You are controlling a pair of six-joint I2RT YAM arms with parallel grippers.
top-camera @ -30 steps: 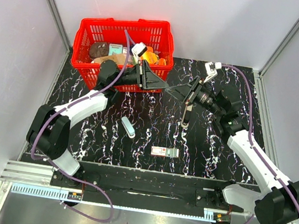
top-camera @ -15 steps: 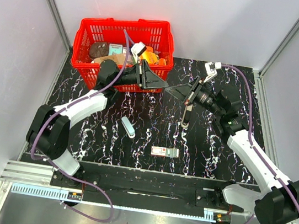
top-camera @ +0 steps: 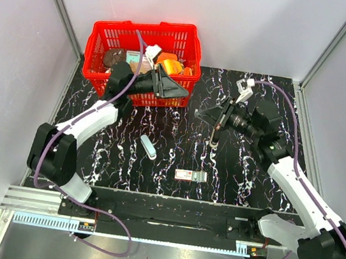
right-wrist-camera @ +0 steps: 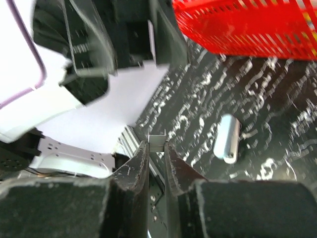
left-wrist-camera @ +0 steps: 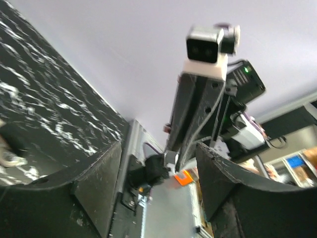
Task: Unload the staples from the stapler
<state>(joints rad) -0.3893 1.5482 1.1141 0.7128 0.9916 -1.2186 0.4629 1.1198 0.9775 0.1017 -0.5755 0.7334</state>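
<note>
My right gripper (top-camera: 201,114) hovers above the middle of the black marbled table, shut on a small silvery strip of staples; a slim dark bar lies on the table beneath it. In the right wrist view the square end of the silvery strip (right-wrist-camera: 157,143) shows clamped between the two fingers of the right gripper (right-wrist-camera: 157,148). My left gripper (top-camera: 181,92) stands open in front of the basket, a short gap left of the right one. Nothing lies between the jaws of the left gripper (left-wrist-camera: 158,146); beyond them I see the right arm and the silvery strip of staples.
A red basket (top-camera: 146,35) full of items stands at the back left, also the red basket (right-wrist-camera: 247,25) in the right wrist view. A pale blue-and-white oblong (top-camera: 148,146) lies on the table left of centre. A small red-green-white box (top-camera: 191,175) lies near the front edge.
The left gripper has opened, let go and drawn back left toward the basket. The right gripper stays shut on the strip of staples and has shifted slightly right.
</note>
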